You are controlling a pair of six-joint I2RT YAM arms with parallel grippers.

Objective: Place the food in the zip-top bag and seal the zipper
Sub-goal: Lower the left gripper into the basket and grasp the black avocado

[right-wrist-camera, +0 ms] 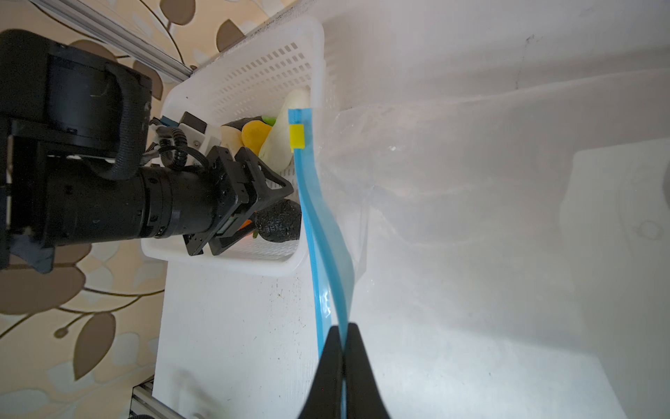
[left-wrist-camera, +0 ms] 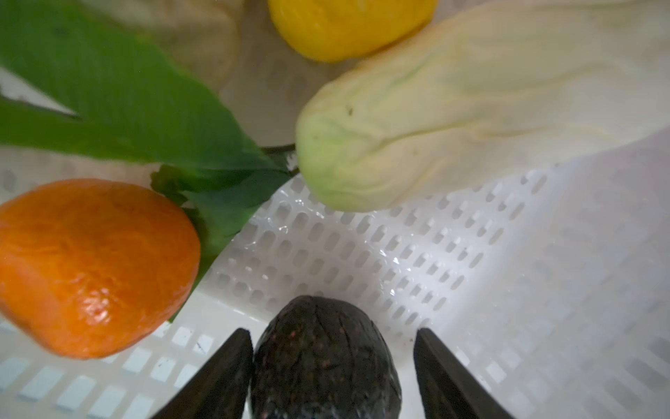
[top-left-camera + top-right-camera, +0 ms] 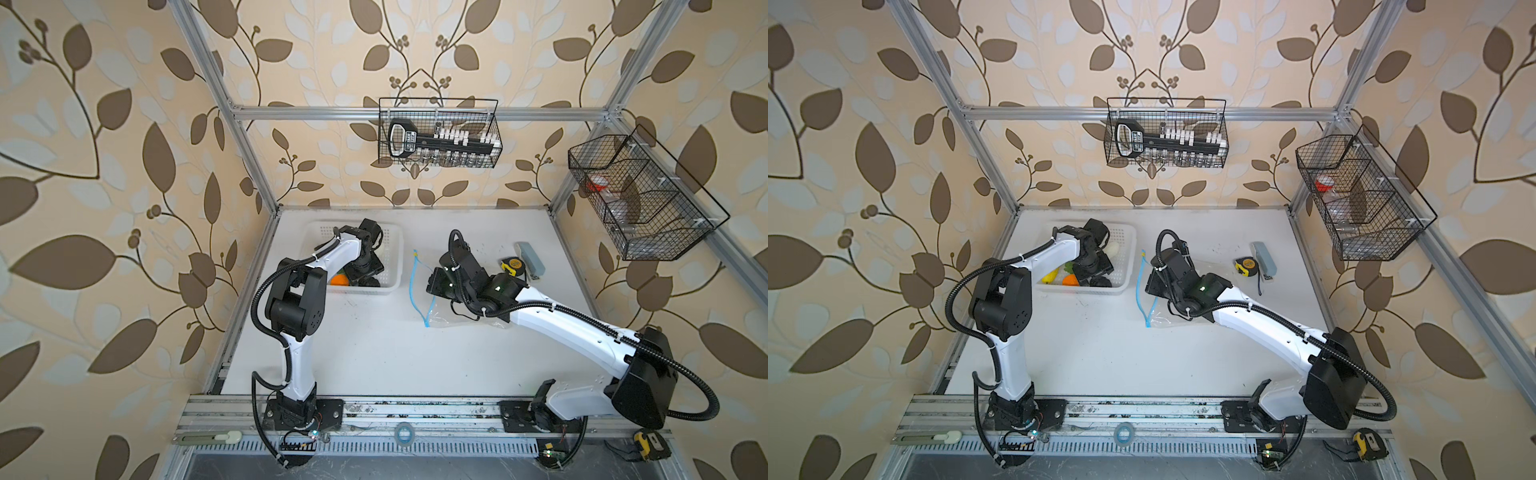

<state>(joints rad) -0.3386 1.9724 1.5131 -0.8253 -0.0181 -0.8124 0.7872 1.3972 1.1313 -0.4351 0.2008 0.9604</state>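
Now the zip-top bag (image 1: 471, 181) lies on the table (image 3: 374, 353) beside the white basket (image 1: 253, 65), its zipper (image 1: 311, 203) pinched in the clenched right gripper (image 1: 342, 328). Picking looks to be in hand: the left gripper (image 2: 331, 332) is spread astride the avocado (image 2: 326, 370) in the basket and needs to close, then lift.

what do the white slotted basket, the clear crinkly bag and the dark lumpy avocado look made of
White slotted basket: glossy moulded plastic, regular slots and highlights.
Clear crinkly bag: thin transparent plastic film, creased and shiny.
Dark lumpy avocado: matte, wrinkled surface; probably foam or soft plastic.
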